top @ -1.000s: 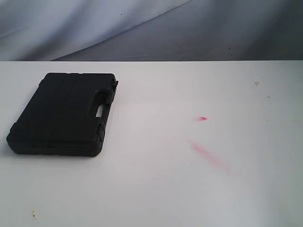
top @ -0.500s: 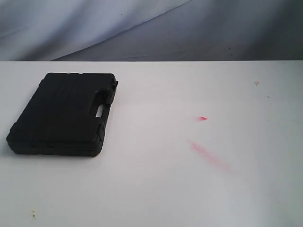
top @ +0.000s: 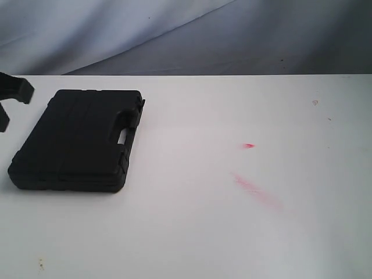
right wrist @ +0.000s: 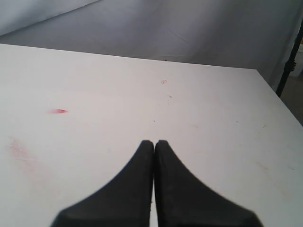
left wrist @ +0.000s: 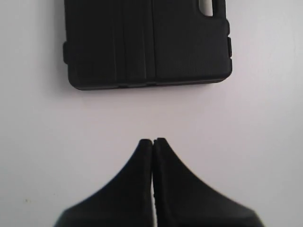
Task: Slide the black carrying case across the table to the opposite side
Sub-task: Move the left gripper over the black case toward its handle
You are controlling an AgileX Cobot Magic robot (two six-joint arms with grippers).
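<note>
The black carrying case [top: 75,139] lies flat on the left part of the white table [top: 232,232], its handle cut-out facing the table's middle. My left gripper [top: 23,90] pokes in at the left edge of the exterior view, just left of the case and apart from it. The left wrist view shows the left gripper [left wrist: 153,140] shut and empty, with the case [left wrist: 147,42] a short gap ahead of the tips. My right gripper [right wrist: 154,142] is shut and empty over bare table [right wrist: 213,118]; it is outside the exterior view.
A small pink-red spot [top: 249,145] and a longer faint pink smear [top: 256,189] mark the table right of centre. Grey cloth [top: 174,35] hangs behind the far edge. In the right wrist view a dark stand [right wrist: 289,61] rises beyond the table's side edge.
The left gripper has come into the exterior view at the left edge, beside the case. The case has not moved.
</note>
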